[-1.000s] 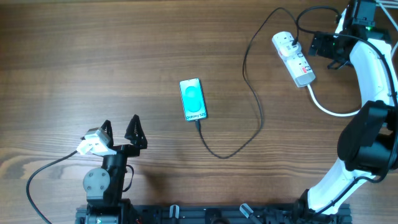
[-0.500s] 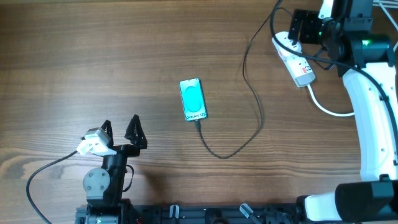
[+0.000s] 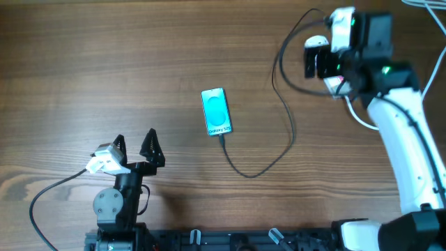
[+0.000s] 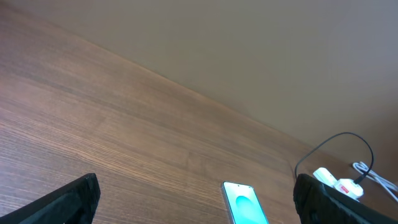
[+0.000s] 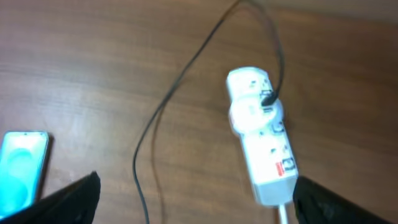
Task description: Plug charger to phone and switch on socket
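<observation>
The phone [image 3: 217, 111] lies flat mid-table, its teal screen lit; it also shows in the left wrist view [image 4: 244, 203] and the right wrist view [image 5: 22, 168]. The black charger cable [image 3: 286, 118] runs from the phone's near end, loops right and up to the socket [image 5: 264, 140], where its plug sits in the white power strip. In the overhead view the socket [image 3: 315, 43] is mostly hidden under my right arm. My right gripper [image 3: 315, 61] is open and hovers above the socket, holding nothing. My left gripper [image 3: 134, 144] is open and empty at the front left.
A thick pale cable [image 3: 366, 118] leaves the socket's grey end toward the right edge. A dark cable [image 3: 49, 192] trails from the left gripper's white camera mount at the front left.
My right arm has swung left, from the far right edge to over the socket. The left arm, phone and charger have not moved.
</observation>
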`<act>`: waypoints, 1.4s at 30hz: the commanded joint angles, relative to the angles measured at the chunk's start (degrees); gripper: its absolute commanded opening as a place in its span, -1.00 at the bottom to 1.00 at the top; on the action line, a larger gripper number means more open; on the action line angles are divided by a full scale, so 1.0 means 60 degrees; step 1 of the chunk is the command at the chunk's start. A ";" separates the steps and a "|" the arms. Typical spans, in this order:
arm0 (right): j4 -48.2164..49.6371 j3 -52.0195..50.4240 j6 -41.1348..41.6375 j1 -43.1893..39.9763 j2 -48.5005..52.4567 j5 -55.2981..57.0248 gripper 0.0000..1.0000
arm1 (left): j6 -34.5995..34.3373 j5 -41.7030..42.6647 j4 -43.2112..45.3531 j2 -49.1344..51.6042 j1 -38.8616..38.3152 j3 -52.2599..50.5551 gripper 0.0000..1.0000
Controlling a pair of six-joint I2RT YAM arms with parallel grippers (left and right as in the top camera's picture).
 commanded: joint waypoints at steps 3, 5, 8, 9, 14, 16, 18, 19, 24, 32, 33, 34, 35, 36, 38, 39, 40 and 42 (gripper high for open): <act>0.2728 -0.3723 -0.0302 0.0004 -0.1413 -0.0510 1.00 | 0.0044 -0.0131 -0.0040 -0.0062 -0.0062 -0.0051 1.00; 0.3723 -0.4819 -0.0288 0.0004 -0.1785 -0.0506 1.00 | 0.0044 -0.0131 -0.0040 -0.0062 -0.0062 -0.0051 1.00; 0.5519 -0.6604 -0.0244 0.0004 -0.2386 -0.0510 0.99 | 0.0044 -0.0131 -0.0040 -0.0062 -0.0062 -0.0051 1.00; 0.6349 -0.7344 -0.0029 0.0004 -0.2656 -0.0503 0.99 | 0.0044 -0.0131 -0.0040 -0.0062 -0.0062 -0.0051 1.00; 0.8812 -0.9734 0.0324 0.0000 -0.3646 -0.0470 0.99 | 0.0044 -0.0131 -0.0040 -0.0062 -0.0062 -0.0051 1.00; 0.9562 -1.0466 0.0328 0.0000 -0.4040 -0.0426 1.00 | 0.0044 -0.0131 -0.0040 -0.0062 -0.0062 -0.0051 1.00; 0.9745 -1.0969 0.0368 -0.0044 -0.4386 -0.0317 0.99 | 0.0044 -0.0131 -0.0040 -0.0062 -0.0062 -0.0051 1.00; 0.9821 -1.1180 0.0463 -0.0102 -0.4535 -0.0277 0.99 | 0.0044 -0.0131 -0.0040 -0.0062 -0.0062 -0.0051 1.00; 0.9843 -1.2018 0.1126 -0.0499 -0.5421 -0.0284 0.99 | 0.0044 -0.0131 -0.0040 -0.0062 -0.0062 -0.0051 1.00; 0.9074 -1.2407 0.1541 -0.0794 -0.6838 -0.0510 0.99 | 0.0044 -0.0131 -0.0040 -0.0062 -0.0062 -0.0051 1.00; 0.8859 -1.2407 0.1541 -0.0794 -0.7045 -0.0514 0.99 | 0.0044 -0.0131 -0.0040 -0.0062 -0.0062 -0.0051 1.00; 0.8561 -1.2407 0.1545 -0.0794 -0.7318 -0.0510 0.99 | 0.0044 -0.0131 -0.0040 -0.0062 -0.0062 -0.0051 1.00; 0.8298 -1.2407 0.1541 -0.0794 -0.7588 -0.0506 0.99 | 0.0044 -0.0131 -0.0040 -0.0062 -0.0062 -0.0051 1.00; 0.8138 -1.2407 0.1541 -0.0794 -0.7770 -0.0506 1.00 | 0.0044 -0.0131 -0.0040 -0.0062 -0.0062 -0.0051 1.00; 0.7756 -1.2404 0.1545 -0.0794 -0.8342 -0.0514 1.00 | 0.0044 -0.0131 -0.0040 -0.0062 -0.0062 -0.0051 1.00; 0.7522 -1.2407 0.1534 -0.0794 -0.8688 -0.0579 0.99 | 0.0044 -0.0131 -0.0040 -0.0062 -0.0062 -0.0051 1.00; 0.7329 -1.2407 0.1537 -0.0794 -0.8965 -0.0579 0.99 | 0.0044 -0.0131 -0.0040 -0.0062 -0.0062 -0.0051 1.00; 0.6856 -1.2407 0.1541 -0.0794 -0.9537 -0.0583 0.99 | 0.0044 -0.0131 -0.0040 -0.0062 -0.0062 -0.0051 1.00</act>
